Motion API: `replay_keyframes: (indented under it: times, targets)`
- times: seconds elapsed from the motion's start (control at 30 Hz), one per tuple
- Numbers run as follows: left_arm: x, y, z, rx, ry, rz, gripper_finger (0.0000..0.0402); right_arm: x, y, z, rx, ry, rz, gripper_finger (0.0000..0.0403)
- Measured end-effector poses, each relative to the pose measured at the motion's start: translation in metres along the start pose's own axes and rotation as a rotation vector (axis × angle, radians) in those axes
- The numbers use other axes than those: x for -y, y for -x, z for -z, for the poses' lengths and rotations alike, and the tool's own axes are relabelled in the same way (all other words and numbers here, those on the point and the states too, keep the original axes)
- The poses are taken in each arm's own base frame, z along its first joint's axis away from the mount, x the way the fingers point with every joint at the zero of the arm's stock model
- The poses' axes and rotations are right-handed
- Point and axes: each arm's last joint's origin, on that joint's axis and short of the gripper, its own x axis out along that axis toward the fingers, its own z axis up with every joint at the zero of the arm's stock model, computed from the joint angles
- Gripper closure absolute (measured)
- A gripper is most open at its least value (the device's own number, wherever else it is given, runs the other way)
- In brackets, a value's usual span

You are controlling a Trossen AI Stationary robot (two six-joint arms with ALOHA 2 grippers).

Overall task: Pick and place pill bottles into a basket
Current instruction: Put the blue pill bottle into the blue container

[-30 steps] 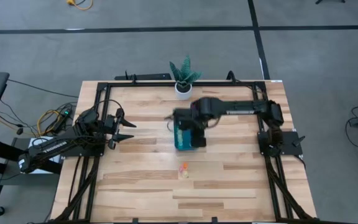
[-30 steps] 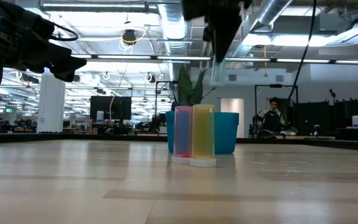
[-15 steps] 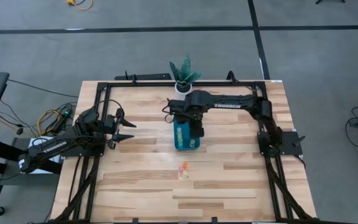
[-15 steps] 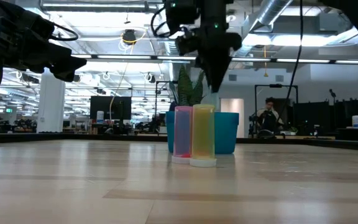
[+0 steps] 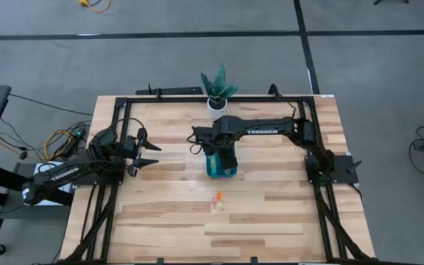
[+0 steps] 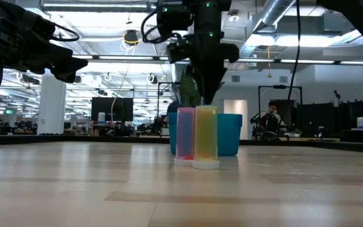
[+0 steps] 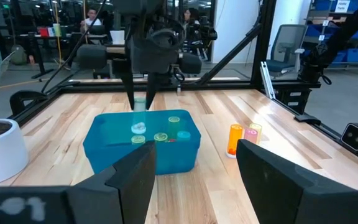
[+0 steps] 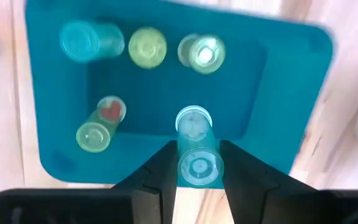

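Observation:
The teal basket (image 5: 220, 171) lies mid-table with several small bottles (image 8: 146, 46) inside it; it also shows in the left wrist view (image 7: 148, 155). My right gripper (image 8: 197, 149) hangs over the basket's far half, shut on a pale blue-green bottle (image 8: 194, 127). An orange bottle (image 7: 235, 138) and a pink one (image 7: 253, 132) stand upright on the table nearer the front edge (image 5: 217, 200). My left gripper (image 5: 153, 154) waits open and empty near the table's left edge. My right gripper pinches the pale bottle's upper end (image 8: 198, 167) between its two fingers (image 8: 161, 168), which point down from above. The bottle hangs roughly upright below the fingers (image 7: 140, 104), its lower part already inside the basket.
A potted plant in a white pot (image 5: 217, 101) stands at the far edge just behind the basket. A black frame rail (image 5: 116, 147) runs around the table. Bare wood lies left, right and in front of the basket.
My right gripper has come down over the basket with the pale bottle still in its fingers, drifting slightly toward the table's left edge. The bottles on the table and my left arm have stayed put.

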Motion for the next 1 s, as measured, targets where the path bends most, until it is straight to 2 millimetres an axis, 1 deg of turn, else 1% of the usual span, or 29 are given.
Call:
replay_keyframes:
  times: [0.23, 0.43, 0.67, 0.87, 1.0]
  targets:
    - [0.000, 0.000, 0.000, 0.000, 0.000, 0.000, 0.0189, -0.009, -0.009, -0.007, -0.008, 0.024, -0.007, 0.0300]
    - [0.000, 0.000, 0.000, -0.001, 0.000, 0.000, 0.0189, -0.020, -0.021, -0.016, -0.018, 0.060, -0.011, 0.0300]
    - [0.000, 0.000, 0.000, -0.001, 0.001, 0.000, 0.0189, -0.029, -0.027, -0.019, -0.040, 0.083, -0.024, 0.0300]
    - [0.000, 0.000, 0.000, 0.000, 0.000, 0.001, 0.0189, -0.038, -0.026, -0.024, -0.006, 0.101, -0.027, 0.0300]
    - [0.000, 0.000, 0.000, 0.000, 0.000, 0.001, 0.0189, -0.042, -0.025, -0.025, 0.011, 0.106, -0.065, 0.0300]
